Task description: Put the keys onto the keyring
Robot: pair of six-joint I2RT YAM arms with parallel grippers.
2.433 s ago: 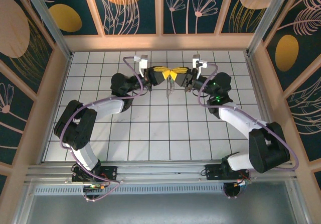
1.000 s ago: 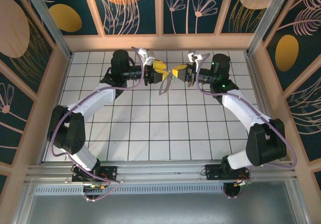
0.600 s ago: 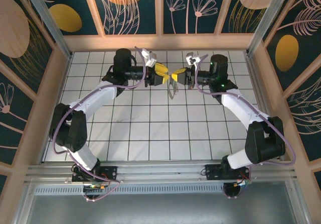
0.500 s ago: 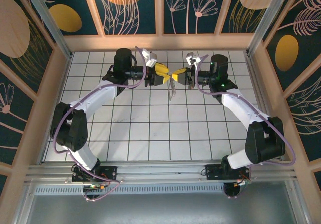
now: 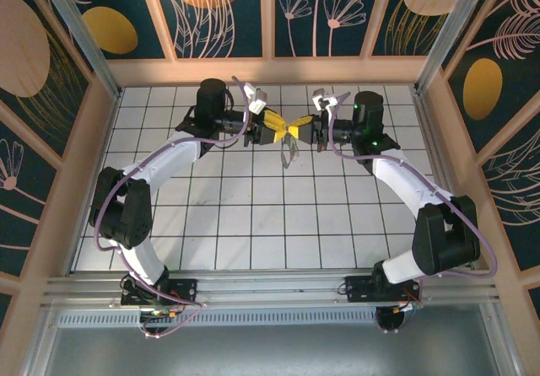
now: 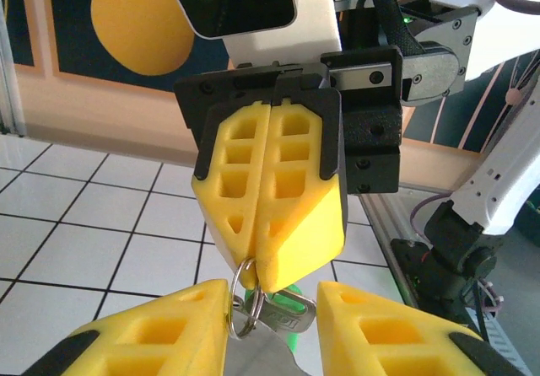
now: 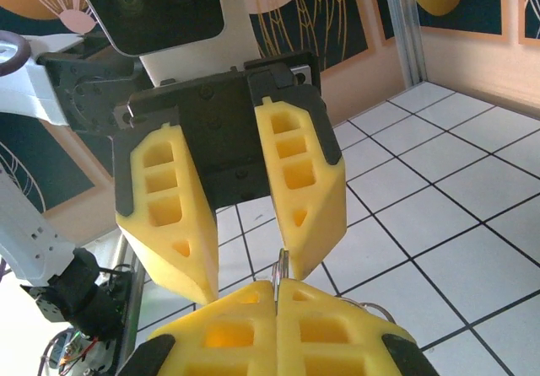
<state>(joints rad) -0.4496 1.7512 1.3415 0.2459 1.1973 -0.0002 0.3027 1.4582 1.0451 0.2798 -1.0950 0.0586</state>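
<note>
While both arms are raised above the white tiled worktop and are brought tip to tip, the right gripper is seen clenched, and a thin silver keyring is pinched between its yellow fingers. A key is hung on this keyring, just below the tip of the right gripper; a small piece of green is visible at the key's lower edge. The left gripper is held released, with its jaws standing apart. The keyring and the key are placed between its two fingers, and the keyring lies very close to one of them. Whether it is touched cannot be told.
</note>
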